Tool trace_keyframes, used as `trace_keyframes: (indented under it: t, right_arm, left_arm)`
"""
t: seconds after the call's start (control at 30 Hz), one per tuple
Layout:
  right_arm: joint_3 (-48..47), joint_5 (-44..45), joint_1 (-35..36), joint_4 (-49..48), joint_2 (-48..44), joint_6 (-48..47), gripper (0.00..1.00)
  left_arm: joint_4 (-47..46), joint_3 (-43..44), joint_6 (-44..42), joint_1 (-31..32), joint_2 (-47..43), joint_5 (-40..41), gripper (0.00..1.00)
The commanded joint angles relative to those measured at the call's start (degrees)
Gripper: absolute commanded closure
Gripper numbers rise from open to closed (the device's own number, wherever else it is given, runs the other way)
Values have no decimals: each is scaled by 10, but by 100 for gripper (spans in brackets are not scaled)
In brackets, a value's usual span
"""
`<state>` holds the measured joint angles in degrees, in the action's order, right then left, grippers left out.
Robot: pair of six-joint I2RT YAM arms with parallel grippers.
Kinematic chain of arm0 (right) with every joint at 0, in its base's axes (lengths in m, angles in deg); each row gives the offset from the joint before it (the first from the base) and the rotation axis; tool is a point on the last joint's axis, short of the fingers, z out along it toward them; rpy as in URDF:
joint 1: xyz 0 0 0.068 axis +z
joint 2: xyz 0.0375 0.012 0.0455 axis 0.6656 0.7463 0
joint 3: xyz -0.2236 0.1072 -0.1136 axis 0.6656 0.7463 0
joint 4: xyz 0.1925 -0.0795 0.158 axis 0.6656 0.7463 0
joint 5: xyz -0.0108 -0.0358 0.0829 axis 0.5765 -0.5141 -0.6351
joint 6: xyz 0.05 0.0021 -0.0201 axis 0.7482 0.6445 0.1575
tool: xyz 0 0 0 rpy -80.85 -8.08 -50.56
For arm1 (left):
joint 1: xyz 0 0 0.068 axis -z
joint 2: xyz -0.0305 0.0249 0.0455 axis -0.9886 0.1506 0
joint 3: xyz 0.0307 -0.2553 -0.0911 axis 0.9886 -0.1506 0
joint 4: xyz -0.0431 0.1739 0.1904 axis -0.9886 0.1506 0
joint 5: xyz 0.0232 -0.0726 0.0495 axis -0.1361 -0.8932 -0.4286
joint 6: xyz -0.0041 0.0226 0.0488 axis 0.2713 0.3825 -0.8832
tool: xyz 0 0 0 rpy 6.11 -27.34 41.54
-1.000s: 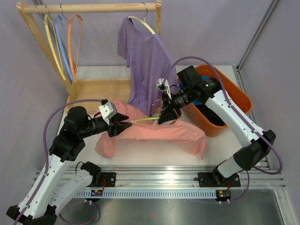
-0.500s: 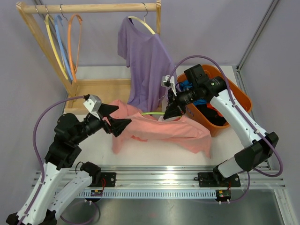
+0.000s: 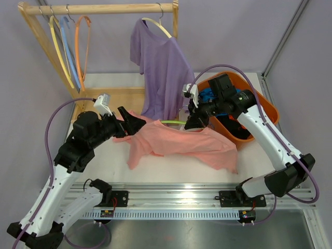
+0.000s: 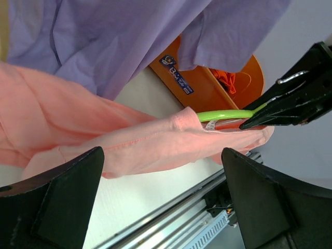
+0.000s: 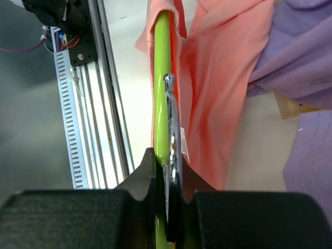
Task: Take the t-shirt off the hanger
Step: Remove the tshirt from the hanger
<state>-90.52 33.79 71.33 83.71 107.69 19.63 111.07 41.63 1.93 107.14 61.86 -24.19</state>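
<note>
A pink t-shirt (image 3: 176, 142) hangs over a green hanger (image 3: 174, 122), its lower part lying on the white table. My right gripper (image 3: 193, 123) is shut on the hanger at the metal hook, just left of the orange bin. In the right wrist view the green hanger (image 5: 162, 78) and the hook are pinched between the jaws of the right gripper (image 5: 168, 161), with the pink t-shirt (image 5: 218, 88) beside them. My left gripper (image 3: 132, 122) stands open at the shirt's left shoulder. In the left wrist view the pink t-shirt (image 4: 129, 145) lies beyond the wide-apart fingers, with nothing between them.
A purple t-shirt (image 3: 161, 67) hangs from the wooden rack (image 3: 98, 9) right behind the pink one. Yellow, blue and orange hangers (image 3: 67, 46) hang at the rack's left. An orange bin (image 3: 264, 111) holding clothes stands at the right. A metal rail (image 3: 176, 194) runs along the near edge.
My left gripper opened, let go of the pink t-shirt's left side and moved a little toward the rack. The right gripper carried the hanger right, and the shirt slid right with it.
</note>
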Motion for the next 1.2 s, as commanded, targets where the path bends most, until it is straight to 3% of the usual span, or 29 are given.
trace_keyframes:
  t: [0.0, 0.33, 0.6, 0.8, 0.97, 1.17]
  right_arm:
    - [16, 32, -2, -38, -35, 15, 100]
    - [87, 119, -2, -146, -91, 55, 100]
    - [120, 169, 19, -218, -99, 61, 100]
    - [129, 204, 42, -250, -95, 61, 100]
    - [126, 210, 66, -267, -93, 71, 100]
    - [125, 212, 90, -274, -84, 91, 100]
  left_arm:
    - [32, 33, 73, -2, 10, 17, 1]
    - [47, 26, 158, -4, 11, 43, 1]
    - [-20, -4, 252, -3, 40, 11, 4]
    - [-2, 47, 258, 28, 119, 31, 8]
    - [62, 134, 235, 82, 186, 104, 11]
    - [76, 171, 217, 112, 235, 161, 20]
